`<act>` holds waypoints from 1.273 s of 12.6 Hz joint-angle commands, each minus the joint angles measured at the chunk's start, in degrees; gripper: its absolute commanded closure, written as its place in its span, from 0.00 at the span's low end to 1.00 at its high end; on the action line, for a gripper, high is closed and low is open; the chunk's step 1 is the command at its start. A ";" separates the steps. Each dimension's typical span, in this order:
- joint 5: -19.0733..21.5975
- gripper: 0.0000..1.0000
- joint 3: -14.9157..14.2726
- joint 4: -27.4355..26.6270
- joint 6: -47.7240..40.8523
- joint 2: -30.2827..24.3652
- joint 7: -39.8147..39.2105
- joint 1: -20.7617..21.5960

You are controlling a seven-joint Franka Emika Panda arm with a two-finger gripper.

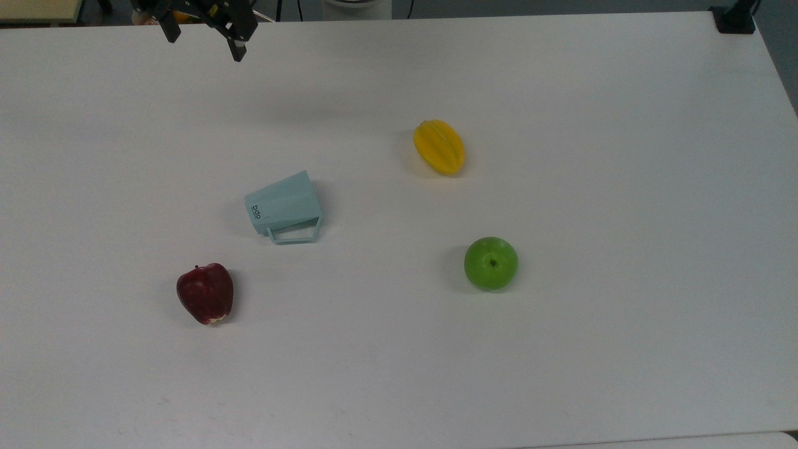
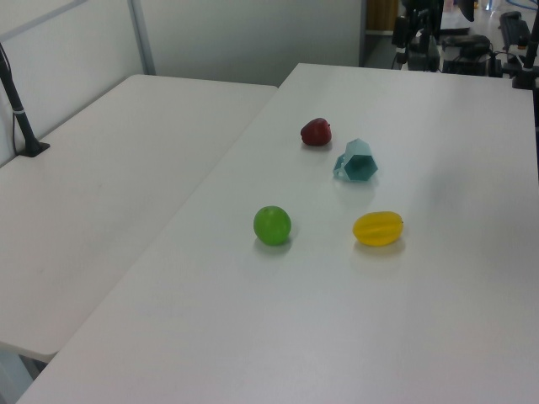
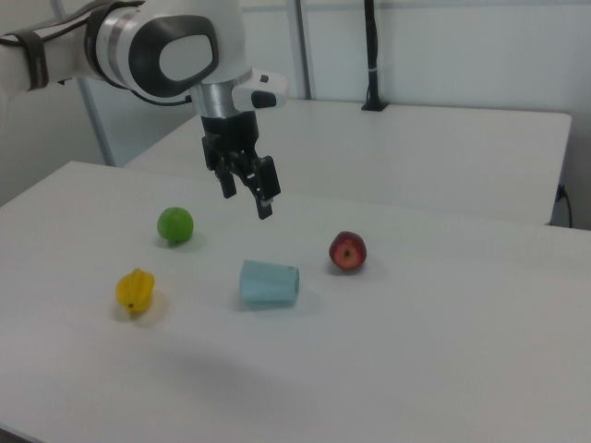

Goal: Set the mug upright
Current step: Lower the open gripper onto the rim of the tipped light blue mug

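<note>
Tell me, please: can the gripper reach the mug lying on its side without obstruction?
Probably yes. The open gripper hangs above the table, the mug lies apart from the red apple, and nothing covers it.

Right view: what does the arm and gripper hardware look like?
White glossy arm with rounded joint housings, a dark grey oval cap on the big joint and a silver band beside it. The gripper is black, with two straight fingers under a small white block with dark buttons.

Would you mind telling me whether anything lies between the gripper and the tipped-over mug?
Nothing visible does. The gripper hangs open above bare table, and the mug lies on its side with the red apple, green apple and yellow fruit off to its sides.
</note>
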 commanded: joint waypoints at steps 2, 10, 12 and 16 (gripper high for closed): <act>0.43 0.00 0.54 -0.70 -0.53 -0.04 -0.85 0.37; -2.03 0.00 0.62 -0.70 0.00 1.28 -1.02 1.60; -2.99 0.00 0.62 -0.70 0.35 2.24 -1.64 2.91; -10.19 0.00 0.62 -1.05 3.95 7.59 -1.03 8.80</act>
